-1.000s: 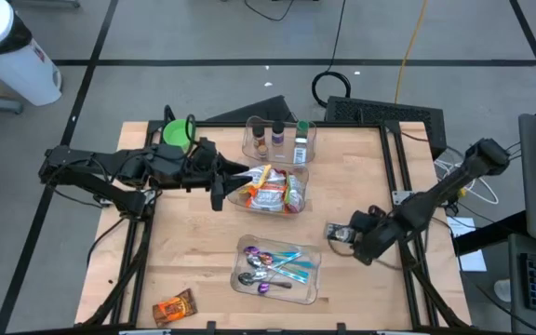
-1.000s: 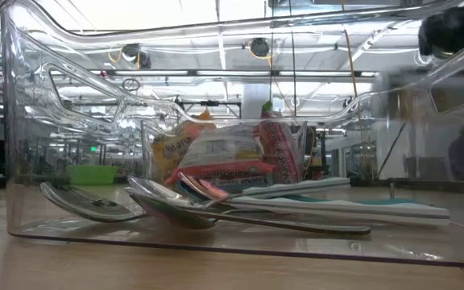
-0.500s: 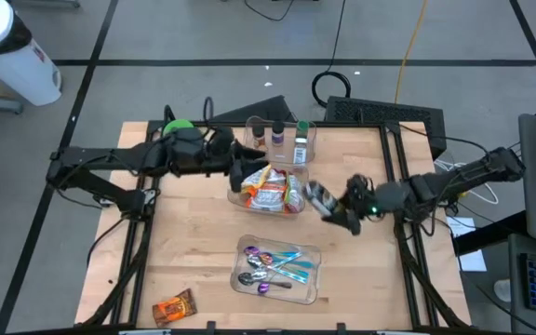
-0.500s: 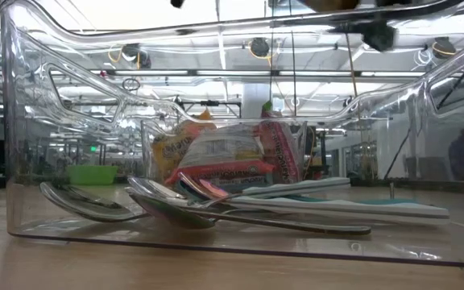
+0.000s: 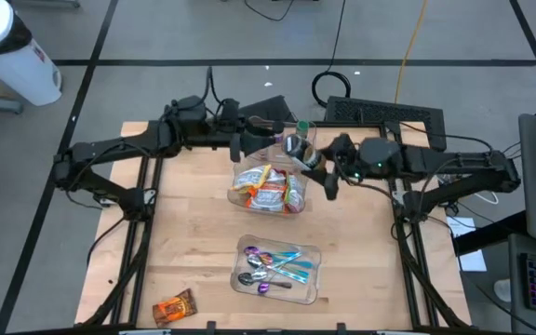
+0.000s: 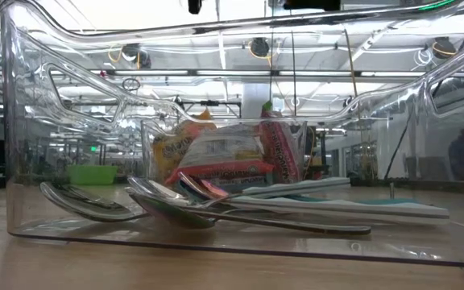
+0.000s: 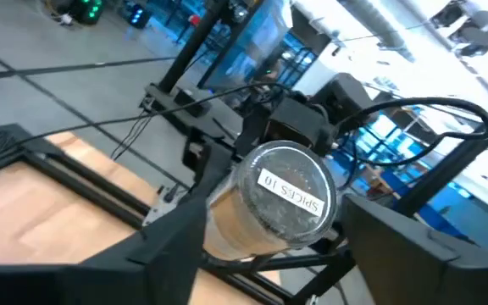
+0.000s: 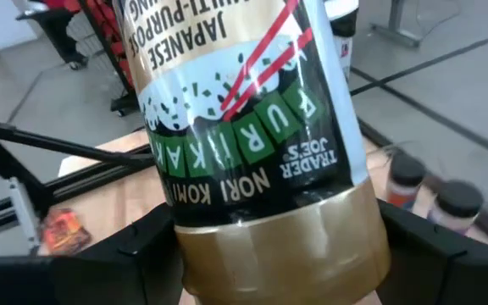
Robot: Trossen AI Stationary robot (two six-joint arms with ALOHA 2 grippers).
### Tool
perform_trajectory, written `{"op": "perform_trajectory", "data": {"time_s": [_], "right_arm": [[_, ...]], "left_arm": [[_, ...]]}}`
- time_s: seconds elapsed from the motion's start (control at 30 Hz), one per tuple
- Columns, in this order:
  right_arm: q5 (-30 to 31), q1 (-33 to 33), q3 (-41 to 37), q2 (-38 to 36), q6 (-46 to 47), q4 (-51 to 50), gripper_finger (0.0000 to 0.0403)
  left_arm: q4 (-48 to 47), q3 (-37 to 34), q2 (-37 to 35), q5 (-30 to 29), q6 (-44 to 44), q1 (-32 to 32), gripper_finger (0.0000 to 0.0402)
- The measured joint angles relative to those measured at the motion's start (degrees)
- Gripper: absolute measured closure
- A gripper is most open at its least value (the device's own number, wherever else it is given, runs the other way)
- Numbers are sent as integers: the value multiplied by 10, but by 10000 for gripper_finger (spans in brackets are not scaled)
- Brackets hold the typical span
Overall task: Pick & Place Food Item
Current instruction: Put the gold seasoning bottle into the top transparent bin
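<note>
A spice jar (image 5: 298, 149) with a green-and-white label (image 8: 244, 144) and a gold lid hangs high over the table's far middle, with my right gripper (image 5: 322, 167) shut on it. The jar lies about level, its base toward my left gripper (image 5: 266, 140). My left gripper (image 7: 278, 224) is open, with its fingertips just short of the base end. My right gripper pinches the jar's lid end (image 8: 269, 250) between its two fingers (image 8: 142, 246). It comes about level from the table's right, with the fingers running along the jar. The jar is lifted clear of everything and sticks out beyond the fingertips, base end leading.
Below the jar stands a clear bin of snack packets (image 5: 268, 191), and behind it a clear bin with spice jars (image 5: 273, 138). A bin of spoons (image 5: 277, 265) sits near the front, and an orange packet (image 5: 175, 307) lies at the front left.
My right gripper has risen from low at the table's right and swung toward the far middle, tipping up to about level with the jar. My left gripper has left the snack bin and gone toward the far edge and the right, coming close to the jar's base end.
</note>
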Motion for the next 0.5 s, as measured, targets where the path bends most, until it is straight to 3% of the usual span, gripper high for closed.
{"op": "perform_trajectory", "data": {"time_s": [0.23, 0.5], "right_arm": [[-1, -9, 52, 42, -32, -15, 130], [0, -18, 65, 63, -35, -29, 130]], "left_arm": [[4, 0, 8, 11, 17, 3, 46], [41, 0, 17, 17, 11, -10, 3]]}}
